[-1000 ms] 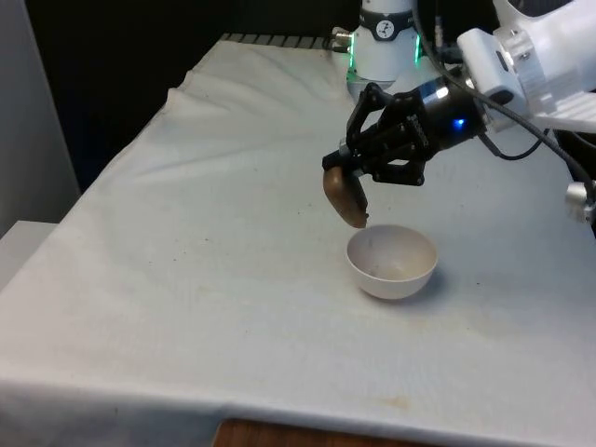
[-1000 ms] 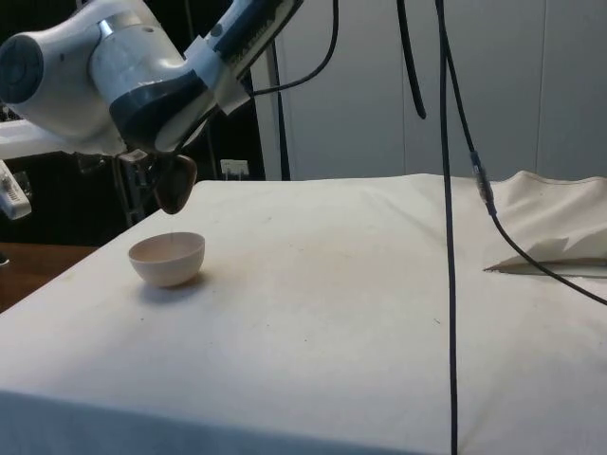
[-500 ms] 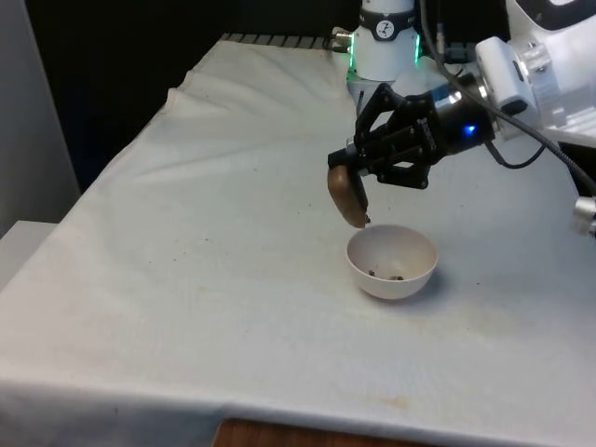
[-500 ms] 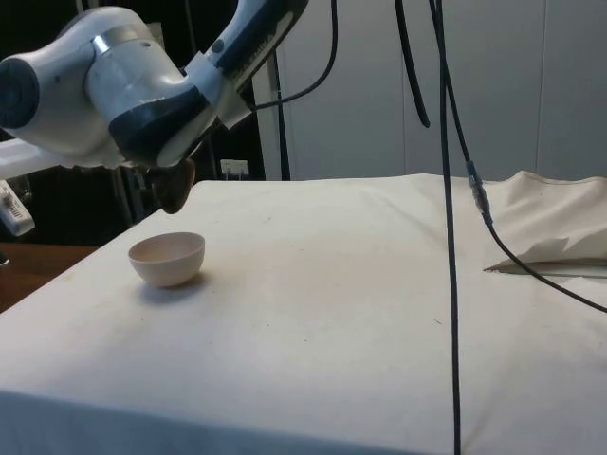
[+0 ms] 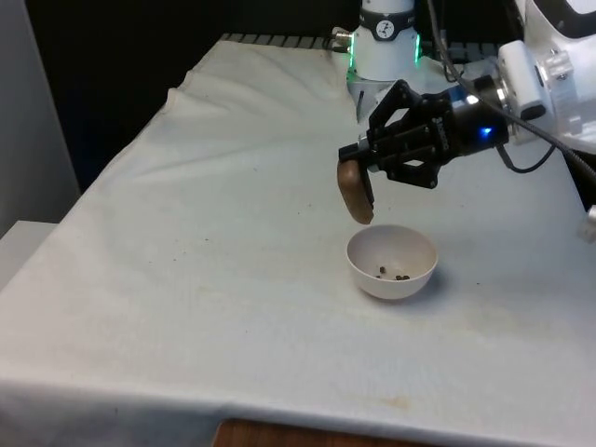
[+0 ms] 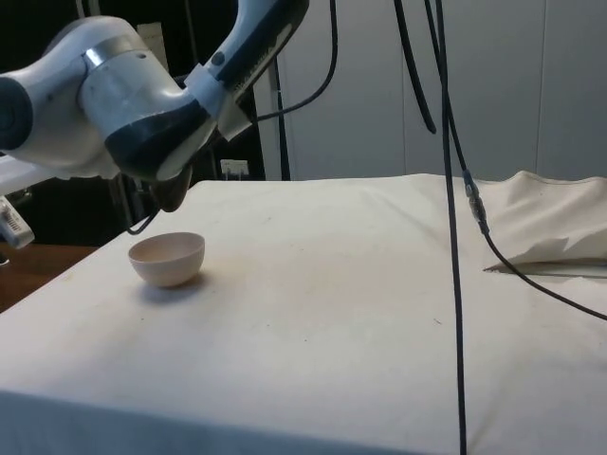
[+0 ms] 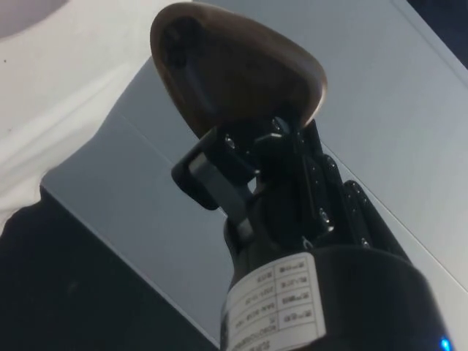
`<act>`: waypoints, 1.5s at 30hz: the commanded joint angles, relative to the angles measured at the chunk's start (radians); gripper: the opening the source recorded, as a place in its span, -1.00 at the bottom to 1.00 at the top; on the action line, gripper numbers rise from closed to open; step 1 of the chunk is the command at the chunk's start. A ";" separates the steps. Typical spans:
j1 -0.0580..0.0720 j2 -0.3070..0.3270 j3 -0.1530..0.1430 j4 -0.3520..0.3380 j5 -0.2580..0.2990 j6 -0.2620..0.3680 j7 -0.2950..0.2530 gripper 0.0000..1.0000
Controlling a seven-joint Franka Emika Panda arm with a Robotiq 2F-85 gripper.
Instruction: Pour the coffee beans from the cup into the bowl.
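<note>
Three or four dark coffee beans (image 5: pixel 391 274) lie in the bottom of the white bowl (image 5: pixel 392 262), as I see it from the front view. The bowl stands on the white-clothed counter (image 5: pixel 205 279), toward the front view's right. Above its rim on the front view's left, the black tool (image 5: pixel 358 173) is clamped on the brown cup (image 5: pixel 355 192), which hangs tipped over with its mouth pointing down toward the bowl. Cup and bowl are apart, the cup's lower edge just over the bowl's rim.

From the side view, I see the bowl (image 6: pixel 168 258) sitting near the counter's (image 6: pixel 332 303) edge. The arm's white and dark wrist hangs above it, and a little of the brown cup (image 6: pixel 173 194) shows beneath the wrist, just above the bowl and not touching it. Black cables hang across the counter behind.

From the wrist view, I see the cup (image 7: pixel 234 73) gripped at its rim by the tool (image 7: pixel 245 157), its dark hollow inside facing the camera.
</note>
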 commanded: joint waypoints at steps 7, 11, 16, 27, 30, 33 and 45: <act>0.013 0.027 0.013 0.028 -0.029 -0.049 -0.002 -0.77; 0.015 0.037 0.024 0.037 -0.047 -0.067 0.000 -0.77; 0.017 0.052 0.035 0.050 -0.073 -0.081 0.002 -0.77; 0.017 0.082 0.049 0.063 -0.124 -0.096 0.010 -0.77; 0.017 0.088 0.049 0.060 -0.140 -0.103 0.013 -0.77; 0.018 0.090 0.049 0.059 -0.148 -0.108 0.013 -0.77; 0.022 0.098 0.061 0.058 -0.185 -0.141 0.013 -0.77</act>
